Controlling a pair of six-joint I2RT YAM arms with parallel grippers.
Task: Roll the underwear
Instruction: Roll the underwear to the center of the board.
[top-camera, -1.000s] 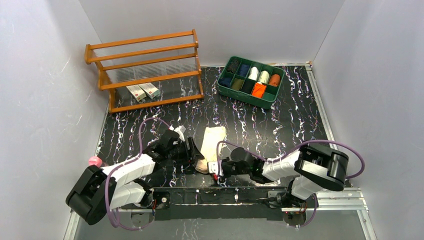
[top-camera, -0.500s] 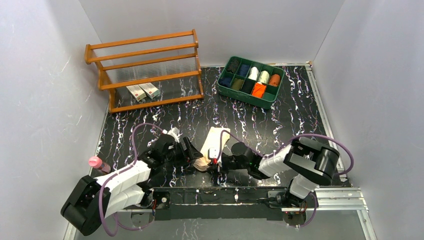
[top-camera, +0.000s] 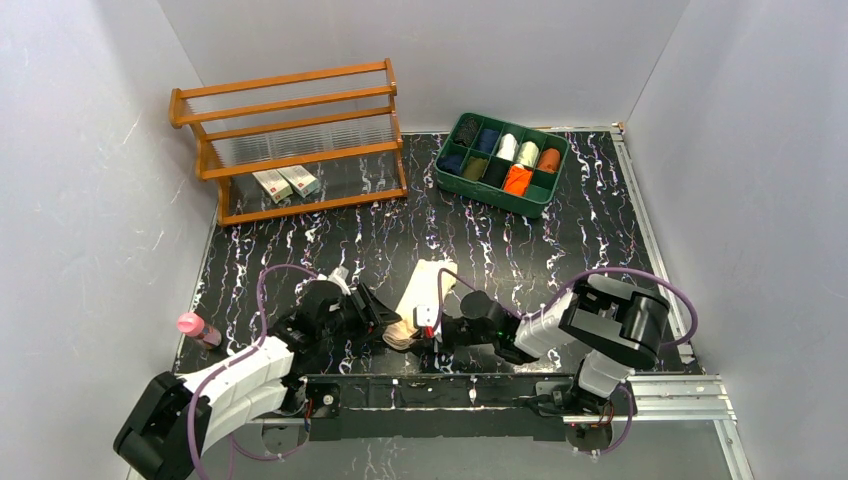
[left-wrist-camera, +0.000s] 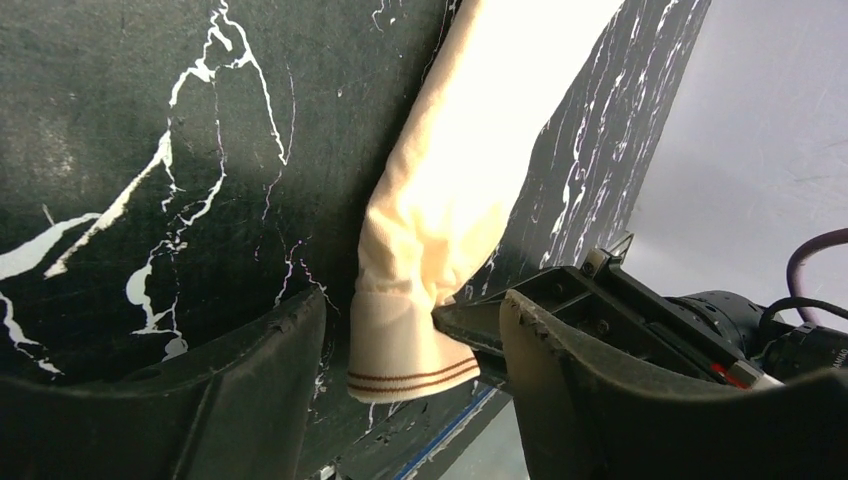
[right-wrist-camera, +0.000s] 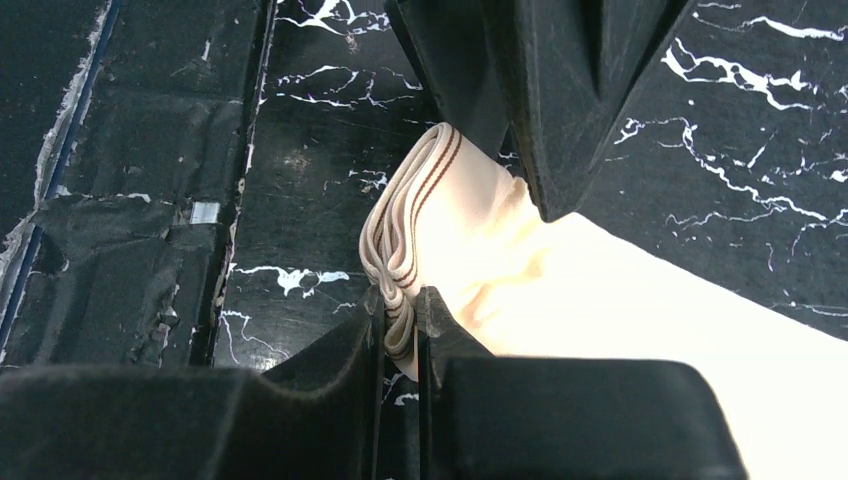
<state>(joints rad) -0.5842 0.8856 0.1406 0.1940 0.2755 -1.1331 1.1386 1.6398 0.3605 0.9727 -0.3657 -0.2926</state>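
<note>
Right claw (top-camera: 424, 328) edged forward | tan underwear (top-camera: 428, 285) lies near-to-far | waistband (top-camera: 402, 337) nearest

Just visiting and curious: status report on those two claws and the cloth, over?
Right claw shut on beige underwear at its striped waistband. Left claw open, straddling that same end. Rest of garment flat, unrolled. Claws crowd each other there.

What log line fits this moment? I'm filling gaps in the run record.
underwear: laid out, waistband end folded | right gripper: shut on that end | left gripper: open, straddling it
</note>
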